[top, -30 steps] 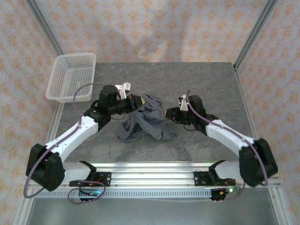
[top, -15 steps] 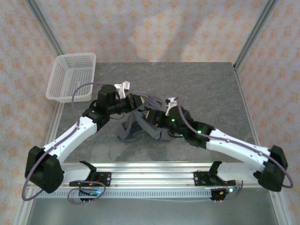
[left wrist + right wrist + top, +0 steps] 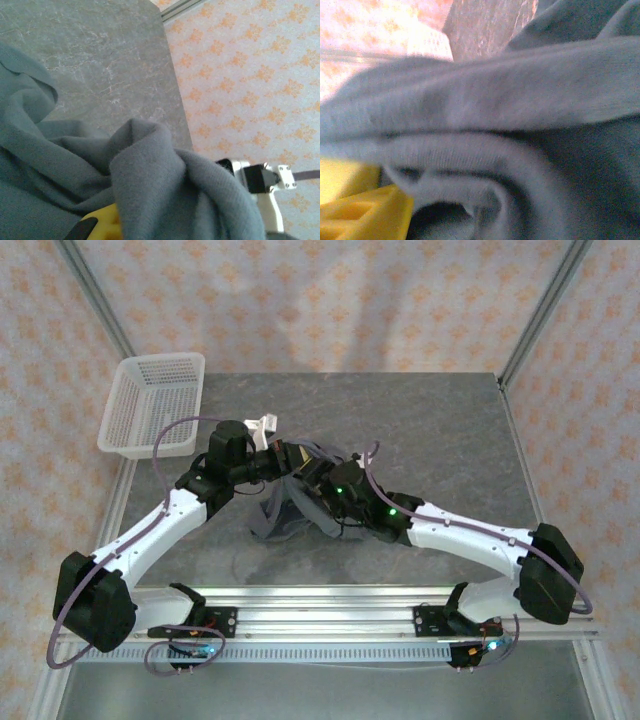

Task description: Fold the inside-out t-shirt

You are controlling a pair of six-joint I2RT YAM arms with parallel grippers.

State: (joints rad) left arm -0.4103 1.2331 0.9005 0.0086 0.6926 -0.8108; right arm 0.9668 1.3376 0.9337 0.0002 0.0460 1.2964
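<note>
We log the left gripper (image 3: 288, 458) clamped on the bunched t-shirt (image 3: 283, 518). The right gripper (image 3: 320, 478), next to it, is nosed into cloth, opening indeterminate.

Grey t-shirt (image 3: 275, 520): soft matt knit cloth, wrinkled, fine weave
Table (image 3: 440, 430): matt, mottled grey stone look
Far-left basket (image 3: 150, 405): white plastic mesh
Near rail (image 3: 330, 602): brushed metal
Arm shells (image 3: 470, 535): smooth glossy white plastic

The left arm (image 3: 150, 530) and right arm (image 3: 470, 537) share white link shells between black joint housings, with bulky black shoulder blocks (image 3: 95, 602) at 7 and 5 o'clock. A thin purple-grey cable (image 3: 172, 432) loops along each. Green lights (image 3: 338, 490) glow on the right arm. The pincer pads (image 3: 365, 215) are yellow.
</note>
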